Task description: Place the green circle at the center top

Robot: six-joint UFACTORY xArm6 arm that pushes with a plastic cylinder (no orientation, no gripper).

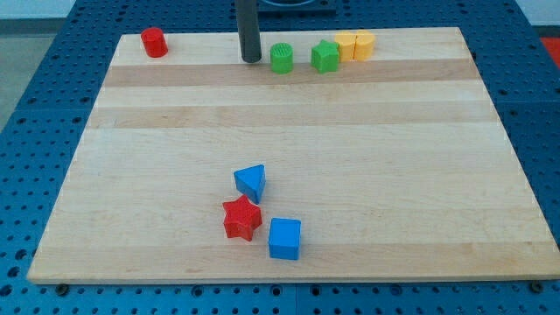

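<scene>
**Green circle near the top edge, rod just beside it**

Blue perforated bench surrounds a pale wooden board (289,122) that fills the one camera view. Take the green circle (282,58) as the landmark: it stands close to the board's top edge, roughly at the middle of its width. Just to its left, towards the view's left, the dark rod comes straight down, and my tip (252,59) rests on the wood near the circle, with a thin strip of board showing between them. The rod is a plain stick with no jaws to open or close, and it grips nothing.

To the circle's right, a green star-like block (325,56) sits near it. Beyond that, two yellow blocks (355,45) stand touching each other. Far to the circle's left, a red cylinder (155,42) stands at the board's top left corner.

Well below the circle, a blue block (251,182), a red star (242,218) and a blue cube (284,238) cluster together.
</scene>
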